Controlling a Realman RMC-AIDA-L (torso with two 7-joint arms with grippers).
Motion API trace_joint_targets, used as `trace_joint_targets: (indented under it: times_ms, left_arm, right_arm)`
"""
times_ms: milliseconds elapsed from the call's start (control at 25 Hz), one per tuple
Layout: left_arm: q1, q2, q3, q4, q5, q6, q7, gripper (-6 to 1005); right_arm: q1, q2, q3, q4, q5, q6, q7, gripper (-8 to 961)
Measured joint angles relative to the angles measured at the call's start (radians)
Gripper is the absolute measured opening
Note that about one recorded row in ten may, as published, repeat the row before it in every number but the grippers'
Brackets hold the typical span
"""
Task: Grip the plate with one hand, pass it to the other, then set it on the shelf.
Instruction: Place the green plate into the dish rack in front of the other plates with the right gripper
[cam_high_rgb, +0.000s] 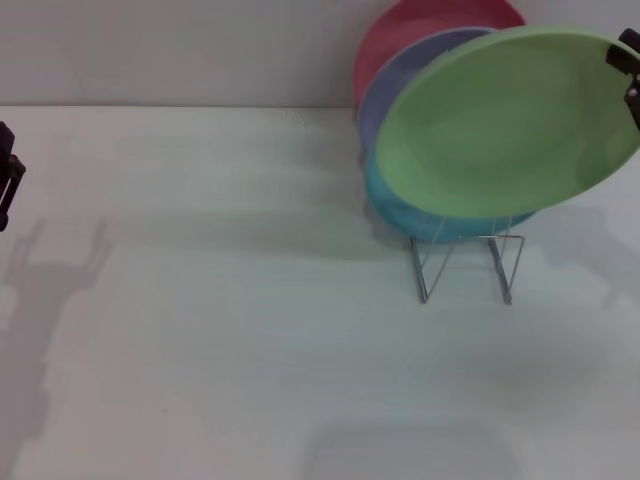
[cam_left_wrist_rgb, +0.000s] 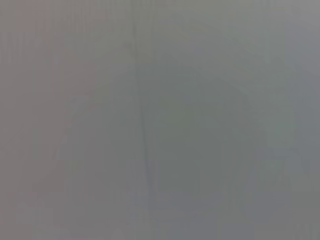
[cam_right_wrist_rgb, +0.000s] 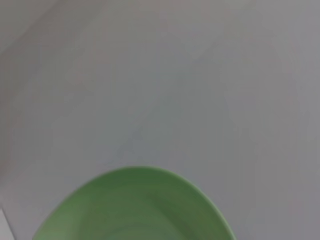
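Observation:
The light green plate (cam_high_rgb: 505, 120) hangs tilted in the air over the front of the wire shelf (cam_high_rgb: 466, 266), at the right in the head view. My right gripper (cam_high_rgb: 630, 72) is shut on the plate's right rim at the picture's edge. The plate's rim also shows in the right wrist view (cam_right_wrist_rgb: 135, 210). My left gripper (cam_high_rgb: 8, 176) is at the far left edge, away from the plate and empty. Its shadow on the table shows two spread fingers. The left wrist view shows only a grey surface.
Three other plates stand in the shelf behind the green one: a turquoise-blue plate (cam_high_rgb: 398, 214), a lavender plate (cam_high_rgb: 400, 88) and a red plate (cam_high_rgb: 400, 35). The white table (cam_high_rgb: 220, 330) stretches left and forward. A wall stands behind.

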Motion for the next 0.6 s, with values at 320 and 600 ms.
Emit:
trace_joint_targets:
  times_ms: [320,600]
  left_arm:
    - [0.000,0.000,0.008,0.000,0.000,-0.004,0.000,813]
    - [0.000,0.000,0.008,0.001,0.000,-0.007,0.000,813]
  right_arm:
    - [0.006,0.001,0.011,-0.034,-0.019,-0.004,-0.005,38]
    - [0.012,0.001,0.011,-0.074,-0.031,-0.010,-0.025,37]
